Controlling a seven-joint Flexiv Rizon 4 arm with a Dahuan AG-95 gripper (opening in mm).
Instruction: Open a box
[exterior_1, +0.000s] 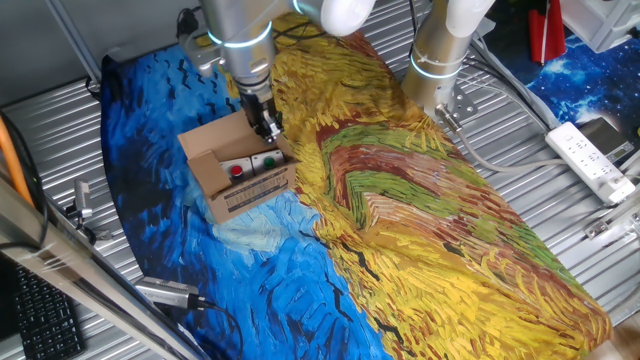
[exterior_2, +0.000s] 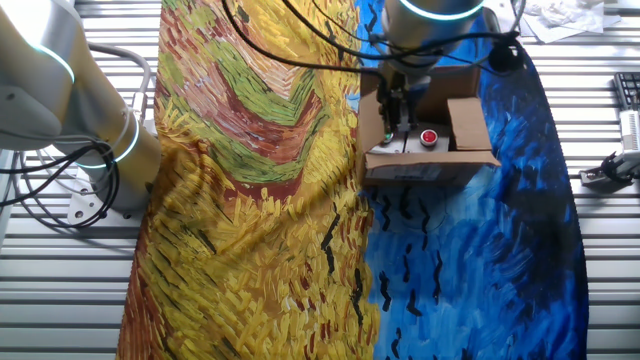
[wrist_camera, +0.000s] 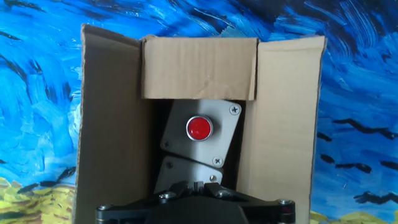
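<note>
**Inspector:** Box position?

**Operator:** Carton, meaning the box, sits on the painted cloth covering the desk, on the blue part near the yellow. Three flaps look folded outward; one short flap partly covers the opening. Inside I see a grey switch unit with a red button.

**Inspector:** Tool condition?

**Operator:** I place the tool just above the box's rim. It is clenched.

**Inspector:** Handling?

**Operator:** I judge it light, thin corrugated board, stiff along the flutes, easily creased. I'd take the remaining flap at its free edge, since the carton may slide on cloth.
</note>
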